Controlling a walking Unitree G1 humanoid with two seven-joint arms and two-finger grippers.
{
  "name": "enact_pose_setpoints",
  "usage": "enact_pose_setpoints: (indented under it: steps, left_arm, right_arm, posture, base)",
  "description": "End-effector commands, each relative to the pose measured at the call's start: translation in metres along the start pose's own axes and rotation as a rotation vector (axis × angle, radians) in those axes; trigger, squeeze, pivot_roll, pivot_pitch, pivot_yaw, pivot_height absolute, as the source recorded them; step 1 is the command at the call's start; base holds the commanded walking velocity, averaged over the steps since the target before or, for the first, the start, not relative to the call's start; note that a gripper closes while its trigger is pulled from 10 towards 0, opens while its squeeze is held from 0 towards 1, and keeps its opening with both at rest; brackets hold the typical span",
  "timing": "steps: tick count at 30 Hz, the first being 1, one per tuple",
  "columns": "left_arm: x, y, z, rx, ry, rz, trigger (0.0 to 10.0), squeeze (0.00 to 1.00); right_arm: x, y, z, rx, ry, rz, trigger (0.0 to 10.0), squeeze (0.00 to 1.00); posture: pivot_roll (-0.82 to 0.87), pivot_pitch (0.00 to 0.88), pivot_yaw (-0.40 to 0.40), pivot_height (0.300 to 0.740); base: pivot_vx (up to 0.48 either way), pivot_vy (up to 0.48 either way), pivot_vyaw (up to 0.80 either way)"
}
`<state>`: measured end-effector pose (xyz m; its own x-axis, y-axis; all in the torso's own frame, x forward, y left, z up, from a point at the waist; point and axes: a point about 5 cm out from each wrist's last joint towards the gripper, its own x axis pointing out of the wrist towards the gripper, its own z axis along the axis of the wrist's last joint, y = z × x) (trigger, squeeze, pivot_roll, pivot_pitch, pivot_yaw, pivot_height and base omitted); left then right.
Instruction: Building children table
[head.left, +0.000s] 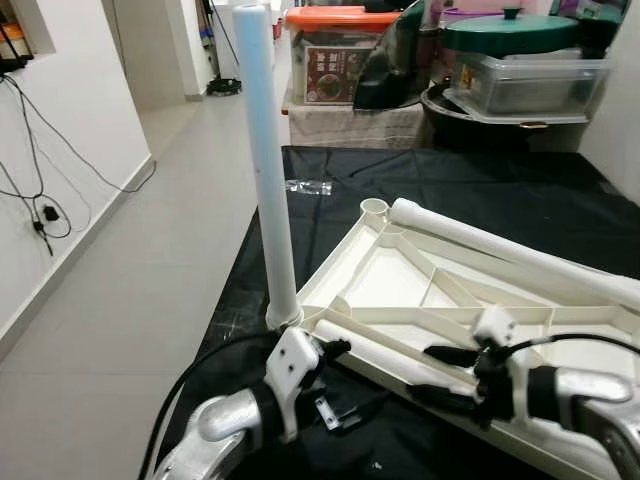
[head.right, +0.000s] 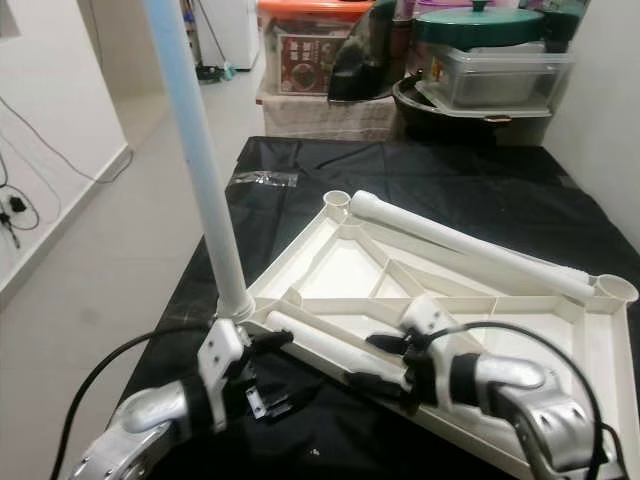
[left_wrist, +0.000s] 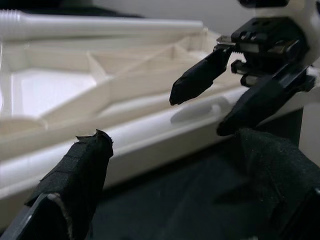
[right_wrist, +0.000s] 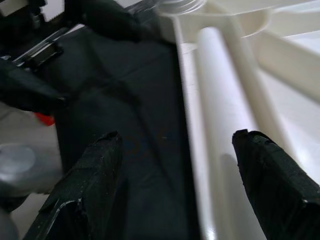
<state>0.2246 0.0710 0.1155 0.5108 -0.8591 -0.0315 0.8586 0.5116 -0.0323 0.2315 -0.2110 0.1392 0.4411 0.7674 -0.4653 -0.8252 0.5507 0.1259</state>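
A: Status? Where's the table panel (head.left: 420, 285)?
B: Upside down on the black cloth (head.left: 480, 185), ribs up, so the corner sockets face up. One leg (head.left: 268, 150) stands upright in the near-left socket; two loose legs lie on the panel.
A: Hands?
B: Right hand (head.right: 385, 362) spread wide, straddling the near loose leg (head.right: 330, 348), not clamped. Left hand (head.left: 335, 352) spread too, grasping nothing, just beside the panel's edge.
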Motion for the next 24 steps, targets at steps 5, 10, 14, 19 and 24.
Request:
enact_pose_setpoints:
  steps: [5,10,14,19,24]
  left_arm:
    - [-0.004,-0.004,0.0,-0.021,0.008,0.001,10.0,0.0]
    - [-0.004,-0.007,-0.001,-0.033,0.013,-0.003,10.0,0.0]
    - [-0.004,-0.011,0.0,-0.034,0.016,0.001,10.0,0.0]
    - [-0.003,-0.012,-0.001,-0.03,0.017,0.006,10.0,0.0]
    - [0.0,-0.011,-0.002,-0.019,0.017,0.005,10.0,0.0]
  right_arm:
    - [0.008,0.009,-0.007,-0.01,0.126,0.039,10.0,0.0]
    - [0.008,0.007,-0.017,-0.02,0.238,0.028,10.0,0.0]
    - [0.001,-0.007,-0.028,-0.032,0.366,-0.066,2.6,0.0]
    - [-0.007,-0.014,-0.025,-0.07,0.402,-0.087,0.0,0.0]
    - [-0.015,-0.027,-0.014,-0.161,0.439,-0.135,0.0,0.0]
  posture:
    - [0.16,0.0,-0.052,0.74]
    - [0.15,0.0,-0.059,0.74]
    - [0.16,0.0,-0.074,0.74]
    - [0.16,0.0,-0.075,0.74]
    - [0.15,0.0,-0.077,0.74]
  base:
    - [0.0,0.0,0.0]
    - [0.0,0.0,0.0]
    - [0.0,0.0,0.0]
    - [0.0,0.0,0.0]
    - [0.0,0.0,0.0]
